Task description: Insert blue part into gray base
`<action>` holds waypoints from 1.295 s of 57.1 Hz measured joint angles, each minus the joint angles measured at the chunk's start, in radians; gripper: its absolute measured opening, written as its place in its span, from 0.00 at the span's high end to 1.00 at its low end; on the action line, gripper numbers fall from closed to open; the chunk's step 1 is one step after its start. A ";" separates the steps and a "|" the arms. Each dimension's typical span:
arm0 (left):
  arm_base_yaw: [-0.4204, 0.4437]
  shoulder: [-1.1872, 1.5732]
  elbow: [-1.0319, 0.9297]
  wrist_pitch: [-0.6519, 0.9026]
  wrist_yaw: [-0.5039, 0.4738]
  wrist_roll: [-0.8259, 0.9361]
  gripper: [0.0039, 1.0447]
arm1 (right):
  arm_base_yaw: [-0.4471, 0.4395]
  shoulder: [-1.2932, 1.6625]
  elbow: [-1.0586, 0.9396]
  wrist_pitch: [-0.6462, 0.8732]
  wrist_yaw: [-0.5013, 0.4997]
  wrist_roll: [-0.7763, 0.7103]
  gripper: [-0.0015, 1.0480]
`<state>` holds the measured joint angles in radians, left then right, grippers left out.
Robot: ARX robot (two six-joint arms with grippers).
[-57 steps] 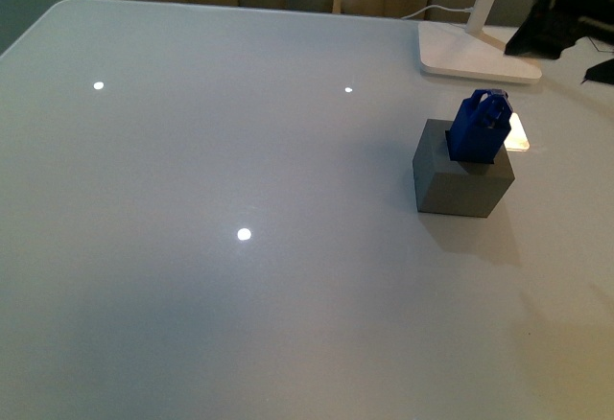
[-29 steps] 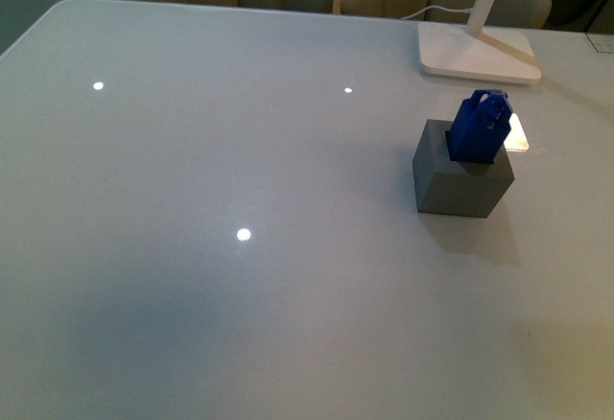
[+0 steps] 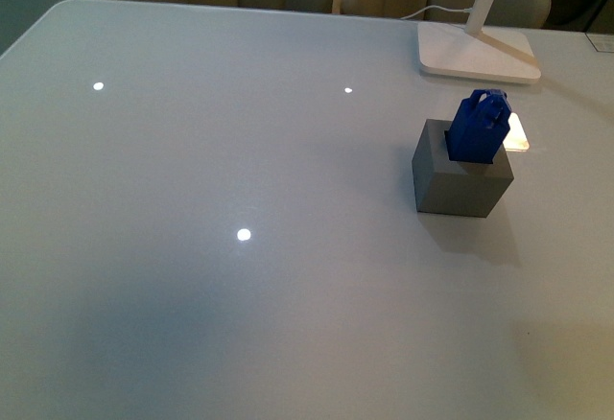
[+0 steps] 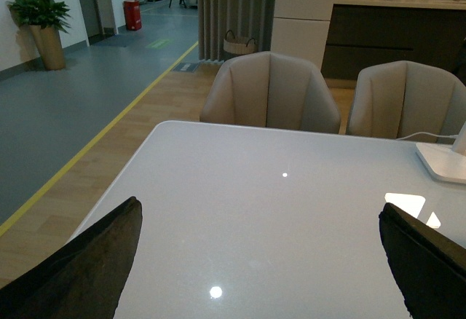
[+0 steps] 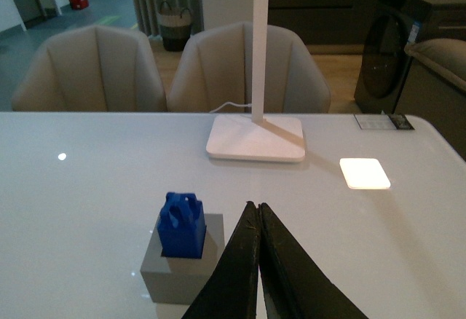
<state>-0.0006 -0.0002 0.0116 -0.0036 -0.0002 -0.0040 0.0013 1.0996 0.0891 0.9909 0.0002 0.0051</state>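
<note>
A: Where is the blue part [image 3: 478, 128]?
B: Its lower end sits in the square hole on top of the gray base [image 3: 459, 188], with most of its body and the loop handle standing above the rim. The pair rests on the white table [image 3: 240, 151], near the lamp base [image 3: 480, 56], on the robot's right side
A: And the grippers?
B: Neither touches it. The right gripper [image 5: 255, 210] has its jaws pressed together on nothing, apart from the base and on the robot's side of it. The left gripper [image 4: 258, 210] has its jaws spread wide, empty, looking across the table with the block out of its view
A: So which step is this?
B: Insertion looks done, or nearly; I cannot tell whether the part has bottomed out, since so much of it shows
A: Next move?
B: If it needs seating, a straight downward press on the handle with the closed right jaws, without sliding the base; otherwise, draw both arms clear without knocking the block
</note>
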 joint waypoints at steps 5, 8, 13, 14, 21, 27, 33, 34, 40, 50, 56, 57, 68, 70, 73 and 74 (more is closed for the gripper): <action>0.000 0.000 0.000 0.000 0.000 0.000 0.07 | 0.000 -0.068 -0.024 -0.048 0.000 0.000 0.98; 0.000 0.000 0.000 0.000 0.000 0.000 0.07 | 0.000 -0.130 -0.036 -0.089 0.000 0.000 0.98; 0.000 0.000 0.000 0.000 0.000 0.000 0.07 | 0.000 -0.210 -0.053 -0.154 0.000 0.000 0.98; 0.000 0.000 0.000 0.000 0.000 0.000 0.07 | 0.000 -0.225 -0.056 -0.168 0.000 0.000 0.98; 0.000 0.000 0.000 0.000 0.000 0.000 0.07 | 0.000 -0.345 -0.069 -0.268 0.000 0.000 0.98; 0.000 0.000 0.000 0.000 0.000 0.000 0.07 | 0.000 -0.449 -0.070 -0.359 0.000 0.000 0.98; 0.000 0.000 0.000 0.000 0.000 0.000 0.07 | 0.000 -0.517 -0.071 -0.421 0.000 0.000 0.98; 0.000 0.000 0.000 0.000 0.000 0.000 0.07 | 0.000 -0.529 -0.071 -0.433 0.000 0.000 0.98; 0.000 0.000 0.000 0.000 0.000 0.000 0.07 | 0.000 -0.592 -0.071 -0.491 0.000 0.000 0.98; 0.000 0.000 0.000 0.000 0.000 0.000 0.07 | 0.000 -0.681 -0.071 -0.574 0.000 0.000 0.98; 0.000 0.000 0.000 0.000 0.000 0.000 0.07 | 0.000 -0.727 -0.071 -0.620 0.000 0.000 0.98; 0.000 0.000 0.000 0.000 0.000 0.000 0.07 | 0.000 -0.735 -0.071 -0.628 0.000 0.000 0.98; 0.000 0.000 0.000 0.000 0.000 0.000 0.07 | 0.000 -0.807 -0.071 -0.697 0.000 0.000 0.98; 0.000 0.000 0.000 0.000 0.000 0.000 0.07 | 0.000 -0.824 -0.071 -0.715 0.000 0.000 0.98; 0.000 0.000 0.000 0.000 0.000 0.000 0.07 | 0.000 -0.850 -0.071 -0.740 0.000 0.000 0.98; 0.000 0.000 0.000 0.000 0.000 0.000 0.07 | 0.000 -0.856 -0.071 -0.746 0.000 0.000 0.98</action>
<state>-0.0006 0.0002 0.0116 -0.0036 -0.0002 -0.0040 0.0013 0.2440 0.0181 0.2447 0.0002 0.0048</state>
